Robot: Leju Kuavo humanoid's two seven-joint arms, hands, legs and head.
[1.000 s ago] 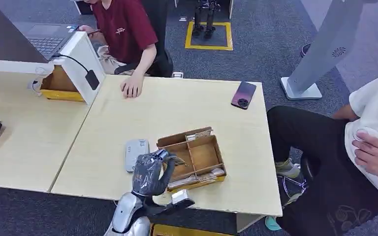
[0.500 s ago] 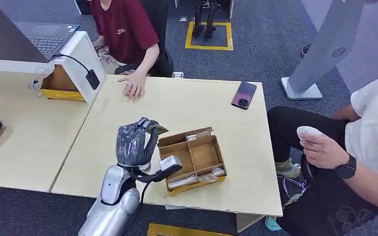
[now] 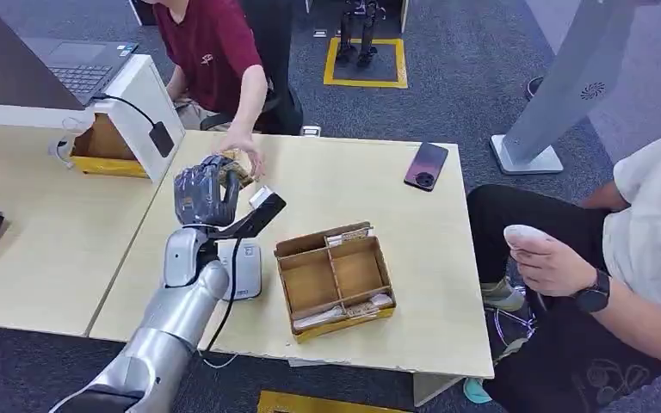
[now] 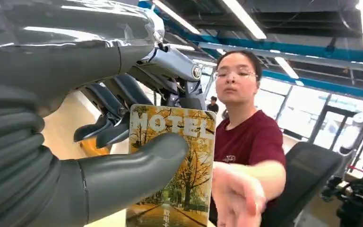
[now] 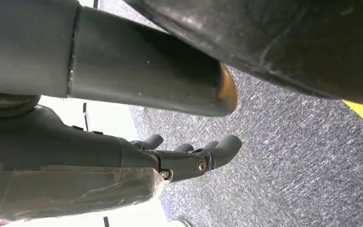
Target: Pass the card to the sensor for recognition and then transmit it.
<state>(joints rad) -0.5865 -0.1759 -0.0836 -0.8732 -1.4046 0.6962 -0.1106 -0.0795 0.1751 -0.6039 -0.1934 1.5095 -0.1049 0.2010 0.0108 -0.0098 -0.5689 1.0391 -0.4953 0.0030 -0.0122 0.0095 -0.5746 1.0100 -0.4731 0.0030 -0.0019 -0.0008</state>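
— What do we record of the card (image 4: 175, 165)?

— We note an upright rectangle printed with yellow autumn trees, the word "MOTEL" across its upper edge and small characters near its lower edge.

— Where do we find it?

— In the left hand (image 3: 205, 191), raised above the far-left part of the table (image 3: 379, 194), close to the reaching hand of the person in the dark red shirt (image 3: 215, 52). The person's hand (image 4: 236, 196) is just beside the card; we cannot tell whether it touches.

— And the grip?

— The thumb (image 4: 132, 163) presses the printed face, darker fingers (image 4: 105, 126) behind it.

— The right hand (image 5: 194, 156)?

— Over grey carpet (image 5: 283, 156), fingers loosely extended, holding nothing.

— Other items?

— A grey sensor (image 3: 239, 271) beside a wooden compartment box (image 3: 336, 275).
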